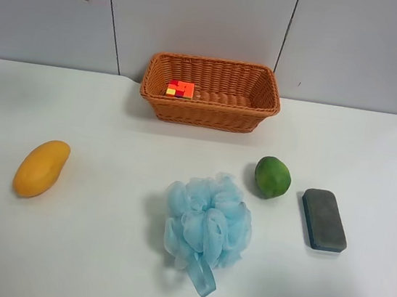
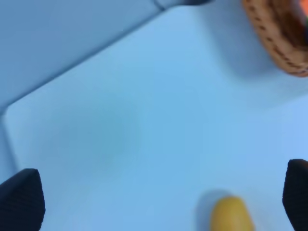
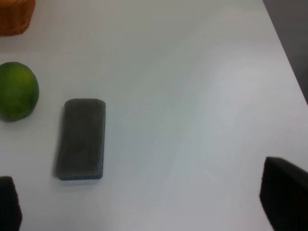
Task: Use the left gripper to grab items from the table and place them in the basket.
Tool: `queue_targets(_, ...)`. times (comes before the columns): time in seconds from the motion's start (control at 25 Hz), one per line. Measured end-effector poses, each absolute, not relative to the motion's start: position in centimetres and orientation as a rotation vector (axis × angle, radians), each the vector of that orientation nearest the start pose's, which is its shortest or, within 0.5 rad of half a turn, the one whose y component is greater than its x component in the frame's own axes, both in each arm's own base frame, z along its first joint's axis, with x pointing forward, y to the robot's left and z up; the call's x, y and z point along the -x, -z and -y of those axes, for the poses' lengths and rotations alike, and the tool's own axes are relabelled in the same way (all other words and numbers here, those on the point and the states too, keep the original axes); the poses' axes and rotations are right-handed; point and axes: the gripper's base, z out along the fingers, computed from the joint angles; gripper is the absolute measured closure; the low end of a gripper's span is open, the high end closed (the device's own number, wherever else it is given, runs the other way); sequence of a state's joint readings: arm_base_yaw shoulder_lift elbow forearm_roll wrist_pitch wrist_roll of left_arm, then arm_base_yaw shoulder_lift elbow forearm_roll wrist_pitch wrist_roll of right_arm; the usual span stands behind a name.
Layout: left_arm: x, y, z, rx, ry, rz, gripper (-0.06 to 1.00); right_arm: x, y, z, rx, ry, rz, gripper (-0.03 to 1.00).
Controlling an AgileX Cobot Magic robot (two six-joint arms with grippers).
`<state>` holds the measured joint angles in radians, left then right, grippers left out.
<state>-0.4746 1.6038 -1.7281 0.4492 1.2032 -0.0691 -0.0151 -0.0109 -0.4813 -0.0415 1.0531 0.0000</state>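
Sitting at the far edge of the white table, the wicker basket already has the multicoloured puzzle cube in it, near one end of its floor. The other four items lie out on the tabletop, well apart from the basket. The mango lies alone toward the exterior high view's left. The light-blue bath puff sprawls near the middle, its loop trailing toward the near edge. The round green fruit sits just beside the puff, and the dark eraser block lies flat near the fruit without touching it.

From the left wrist camera, the left gripper hangs above bare table with its two black fingertips spread wide and nothing between them; the tip of the mango shows below, and a corner of the basket is off to one side. The right gripper is likewise spread wide and empty, raised on the near side of the eraser block and the green fruit.
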Motion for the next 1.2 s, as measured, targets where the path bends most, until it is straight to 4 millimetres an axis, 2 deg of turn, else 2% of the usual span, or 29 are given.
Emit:
queue_targets(0.12,-26.9,-42.9,9.5,-0.454,-0.341,-2.349,-0.05,0.4,-27.3,0.3,-0.017,0.059,-2.044,-0.03)
queue_targets(0.28,-20.3,-43.0,5.9,-0.372,-0.328,-2.316,-0.05,0.4,-27.3,0.3,-0.017,0.059,-2.044,-0.03)
queue_targets(0.6,-7.3,-40.6,-0.8,-0.2,-0.211,-2.145,-0.05,0.4,-27.3,0.3,-0.017,0.059,-2.044,-0.03)
queue_targets(0.72,-3.6,-38.9,-2.8,-0.081,-0.193,-2.082,-0.05,0.4,-27.3,0.3,-0.017,0.059,-2.044,-0.03)
queue_targets(0.84,-0.8,-36.8,-3.5,0.056,-0.187,-2.054,-0.05,0.4,-27.3,0.3,-0.017,0.059,-2.044,-0.03)
queue_targets(1.0,1.6,-33.7,-2.8,0.233,-0.158,-2.04,-0.05,0.4,-27.3,0.3,-0.017,0.059,-2.044,-0.03)
queue_targets(1.2,2.3,-29.8,-1.1,0.288,-0.116,-2.075,-0.05,0.4,-27.3,0.3,-0.017,0.059,-2.044,-0.03)
